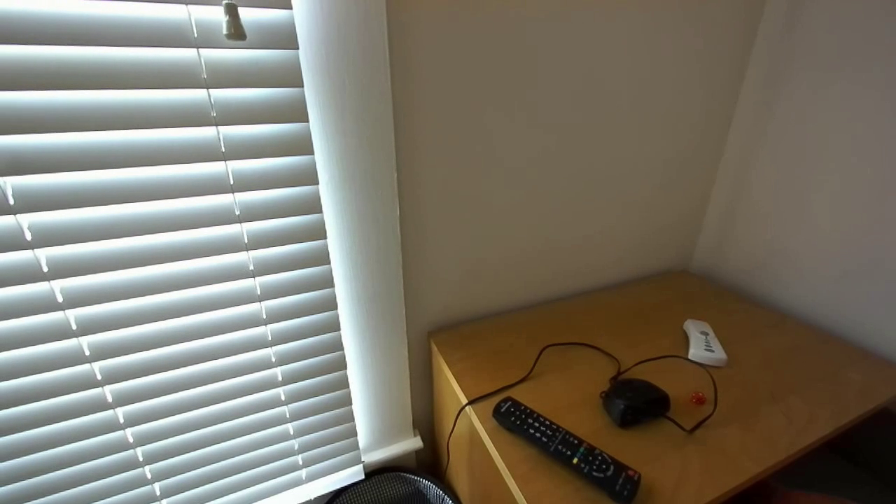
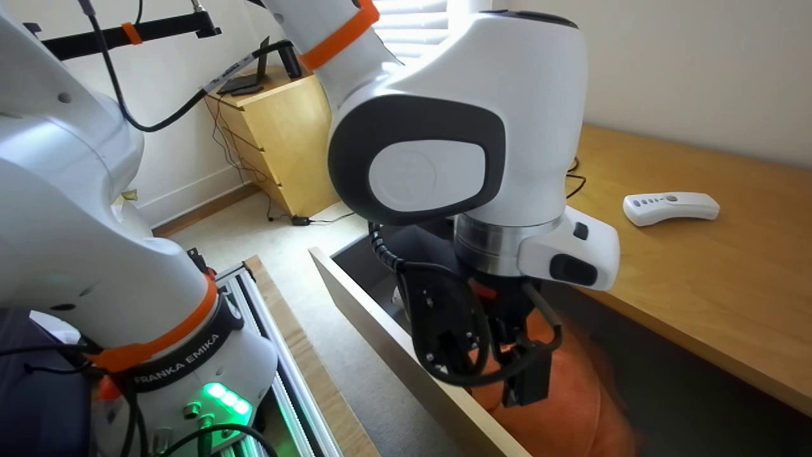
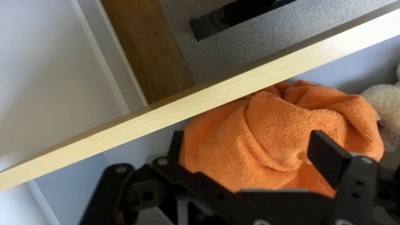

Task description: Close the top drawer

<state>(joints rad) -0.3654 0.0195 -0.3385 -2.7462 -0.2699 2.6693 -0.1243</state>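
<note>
A big, orange-banded white robot arm reaches in from nine o'clock in an exterior view, its wrist pointing down to six o'clock. Past its three o'clock side spreads a honey-coloured wooden counter. The pale-fronted, grey-lined top drawer stands pulled well out on the counter's eight o'clock side, under the arm's wrist; in the wrist view its front edge slants from eight o'clock up to two. A rumpled orange terry cloth lies in it. Over the cloth I see the black two-fingered end effector, released, its fingers spread wide with orange showing between them; whether they touch the cloth I cannot tell. Cream fluff shows at the cloth's three o'clock. On the counter lie a long, many-buttoned black remote and a curved white remote. Between the two sits a rounded black mouse-like device with a thin dark cable, and at its three o'clock a tiny red bead-like piece.
</note>
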